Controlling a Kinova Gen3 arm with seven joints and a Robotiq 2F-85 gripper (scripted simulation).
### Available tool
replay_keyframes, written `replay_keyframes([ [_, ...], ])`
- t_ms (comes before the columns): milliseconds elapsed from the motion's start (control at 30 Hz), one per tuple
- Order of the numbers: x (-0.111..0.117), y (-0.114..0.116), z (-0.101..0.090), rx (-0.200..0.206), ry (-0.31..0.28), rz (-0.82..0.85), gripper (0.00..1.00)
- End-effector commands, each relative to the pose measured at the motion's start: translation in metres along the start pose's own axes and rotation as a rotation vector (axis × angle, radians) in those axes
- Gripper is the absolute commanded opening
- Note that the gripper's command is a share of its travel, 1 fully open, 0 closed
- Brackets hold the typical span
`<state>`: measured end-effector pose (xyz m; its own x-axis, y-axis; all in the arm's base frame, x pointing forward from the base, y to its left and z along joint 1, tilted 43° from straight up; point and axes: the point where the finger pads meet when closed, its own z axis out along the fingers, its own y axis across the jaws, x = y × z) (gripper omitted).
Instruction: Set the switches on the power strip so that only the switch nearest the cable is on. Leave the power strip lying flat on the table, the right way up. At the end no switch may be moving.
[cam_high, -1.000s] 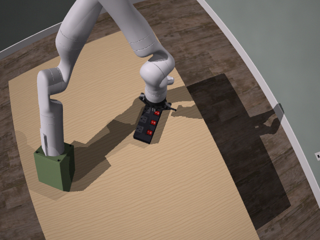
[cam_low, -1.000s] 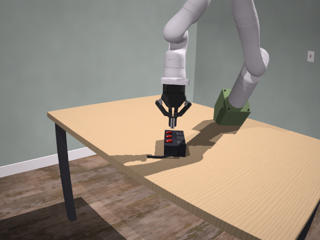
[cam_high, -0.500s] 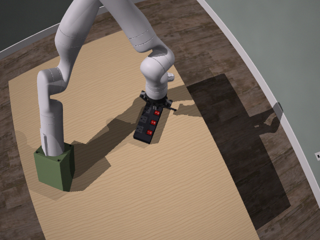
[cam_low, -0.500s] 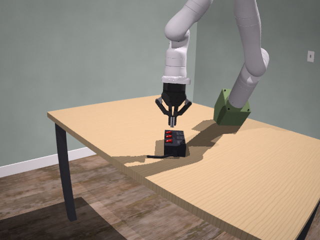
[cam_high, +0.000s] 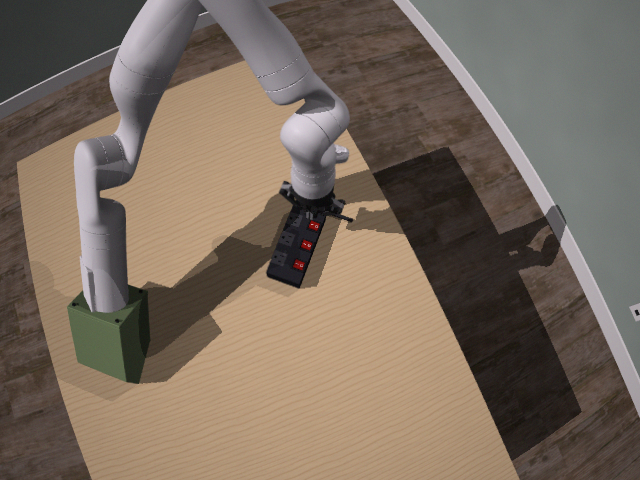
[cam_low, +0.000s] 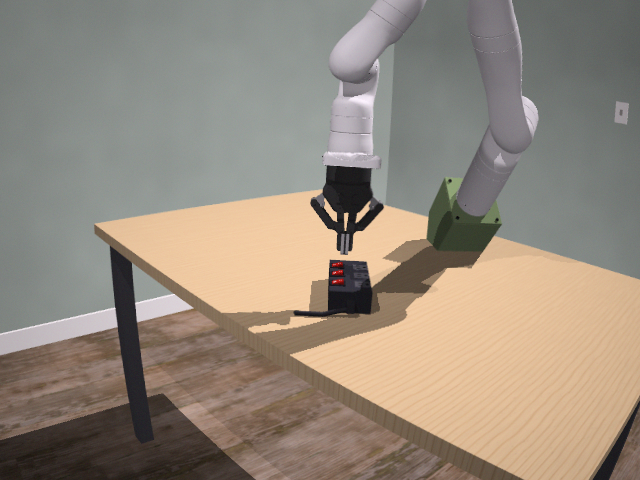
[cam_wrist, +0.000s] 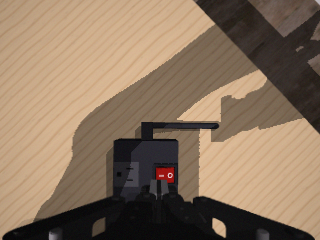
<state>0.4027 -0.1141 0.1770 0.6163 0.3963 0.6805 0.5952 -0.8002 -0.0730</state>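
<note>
A black power strip (cam_high: 284, 243) (cam_low: 357, 291) (cam_wrist: 144, 154) lies flat on the wooden table (cam_high: 320, 372) (cam_low: 465, 330), right way up. It has three red rocker switches in a row (cam_high: 307, 244) (cam_low: 337, 272). Its cable (cam_high: 343, 218) (cam_low: 314, 312) (cam_wrist: 181, 125) leaves one short end and bends sideways. In the wrist view only the switch nearest the cable (cam_wrist: 165, 174) shows, just ahead of my fingertips. My gripper (cam_low: 344, 246) (cam_wrist: 158, 191) is shut and empty, and hangs a little above the strip without touching it. I cannot tell which way each switch is tipped.
The arm's green base block (cam_high: 109, 338) (cam_low: 461, 223) stands on the table, away from the strip. The table edge (cam_low: 268, 343) runs close to the cable end of the strip. Dark wooden floor lies beyond it.
</note>
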Motion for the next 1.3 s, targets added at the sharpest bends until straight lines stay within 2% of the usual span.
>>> replay_keyframes([
  [0,0.0,0.0,0.0,-0.001,0.0,0.0,0.0],
  [600,0.0,0.0,0.003,-0.001,0.0,0.0,0.0],
  [1267,0.0,0.001,0.023,-0.001,0.0,0.0,0.0],
])
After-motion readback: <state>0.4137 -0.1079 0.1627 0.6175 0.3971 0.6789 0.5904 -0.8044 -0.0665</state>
